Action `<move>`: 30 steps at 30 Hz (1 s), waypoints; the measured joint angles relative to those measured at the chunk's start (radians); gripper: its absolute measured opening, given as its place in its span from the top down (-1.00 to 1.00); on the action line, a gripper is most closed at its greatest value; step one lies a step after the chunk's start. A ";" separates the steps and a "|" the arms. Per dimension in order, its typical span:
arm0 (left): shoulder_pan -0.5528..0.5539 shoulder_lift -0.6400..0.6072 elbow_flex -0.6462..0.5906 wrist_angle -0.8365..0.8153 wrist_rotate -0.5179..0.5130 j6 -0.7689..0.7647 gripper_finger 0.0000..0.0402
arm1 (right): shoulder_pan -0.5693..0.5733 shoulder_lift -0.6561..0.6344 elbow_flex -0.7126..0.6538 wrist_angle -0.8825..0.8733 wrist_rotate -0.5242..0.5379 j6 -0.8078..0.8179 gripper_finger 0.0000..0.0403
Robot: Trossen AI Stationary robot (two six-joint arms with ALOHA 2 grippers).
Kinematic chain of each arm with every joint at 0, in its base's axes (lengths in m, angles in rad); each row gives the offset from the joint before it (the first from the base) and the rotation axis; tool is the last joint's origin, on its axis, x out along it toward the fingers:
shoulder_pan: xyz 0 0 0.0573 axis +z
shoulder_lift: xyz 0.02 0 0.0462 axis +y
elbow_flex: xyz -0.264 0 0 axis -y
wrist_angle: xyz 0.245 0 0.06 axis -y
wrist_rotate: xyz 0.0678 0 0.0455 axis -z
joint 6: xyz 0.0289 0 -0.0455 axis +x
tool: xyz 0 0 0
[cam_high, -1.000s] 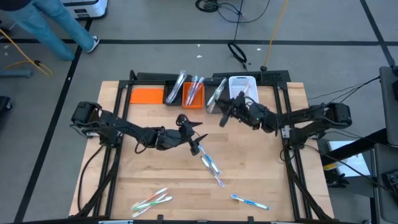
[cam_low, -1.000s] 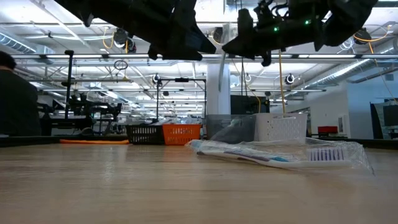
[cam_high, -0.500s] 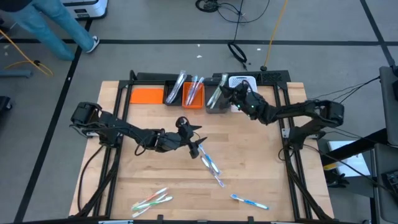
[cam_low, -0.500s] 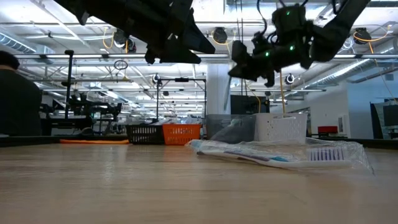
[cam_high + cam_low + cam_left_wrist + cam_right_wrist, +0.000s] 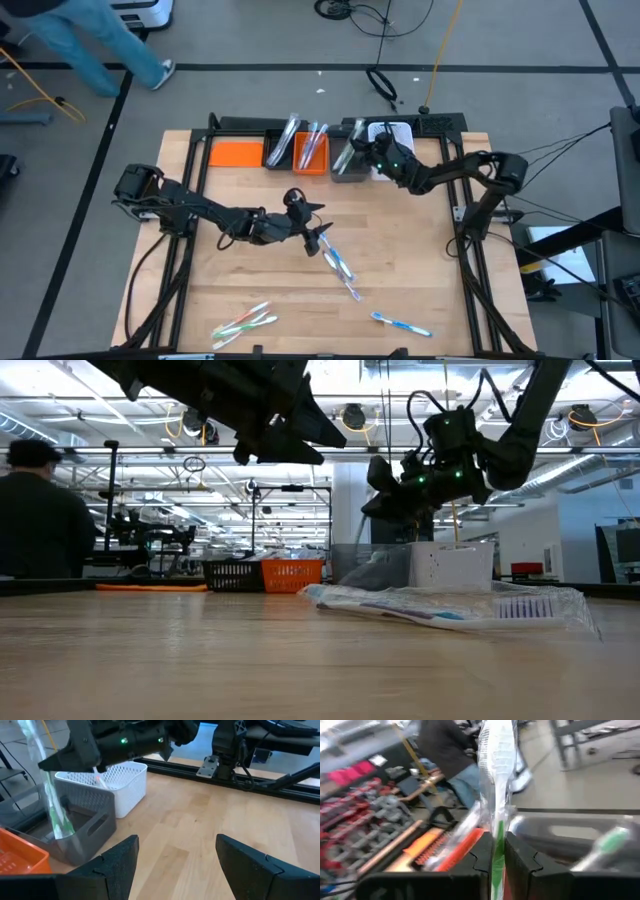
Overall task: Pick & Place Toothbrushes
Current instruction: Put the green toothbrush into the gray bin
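Green-handled wrapped toothbrush: pinched upright in right gripper, above grey bin at table's back. Best lowered well inside before release, clear of white basket. Left gripper: spread wide, empty, over mid-table toothbrushes.

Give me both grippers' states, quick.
Left gripper: open, holding nothing, above the table's middle.
Right gripper: shut on a green toothbrush in its wrapper, over the grey bin.
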 joint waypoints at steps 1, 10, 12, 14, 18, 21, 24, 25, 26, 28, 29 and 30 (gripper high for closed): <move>0.000 0.000 0.000 -0.005 0.001 0.000 -0.34 | 0.000 0.007 0.000 0.019 -0.017 0.008 0.90; 0.000 0.000 0.000 -0.014 0.000 0.000 -0.34 | 0.002 0.047 0.000 0.031 -0.027 0.029 0.90; 0.000 0.000 0.000 -0.014 0.000 0.000 -0.34 | 0.002 0.048 0.000 0.021 -0.027 0.032 0.90; 0.000 0.000 0.000 -0.014 0.000 0.000 -0.34 | 0.003 0.048 0.000 0.019 -0.027 0.033 0.90; 0.000 0.000 0.000 -0.014 0.000 -0.001 -0.34 | 0.003 0.048 0.000 0.018 -0.033 0.032 0.87; 0.000 0.000 0.000 -0.014 0.000 -0.001 -0.34 | 0.004 0.048 0.000 0.016 -0.055 0.026 0.82; 0.000 0.000 0.000 -0.014 0.000 -0.001 -0.34 | 0.005 0.048 0.000 0.016 -0.056 0.025 0.75; 0.000 0.000 0.000 -0.014 0.000 -0.001 -0.34 | 0.005 0.048 0.000 0.016 -0.056 0.025 0.72; 0.000 0.000 0.000 -0.014 0.000 -0.001 -0.34 | 0.005 0.048 0.000 0.015 -0.056 0.025 0.70; 0.000 0.000 0.000 -0.014 0.000 -0.001 -0.34 | 0.005 0.048 0.000 0.013 -0.056 0.022 0.64; 0.000 0.000 0.000 -0.014 0.000 -0.001 -0.34 | 0.005 0.048 0.000 0.012 -0.056 0.021 0.61; 0.000 0.000 0.000 -0.014 0.000 -0.001 -0.34 | 0.005 0.048 0.000 0.011 -0.056 0.013 0.58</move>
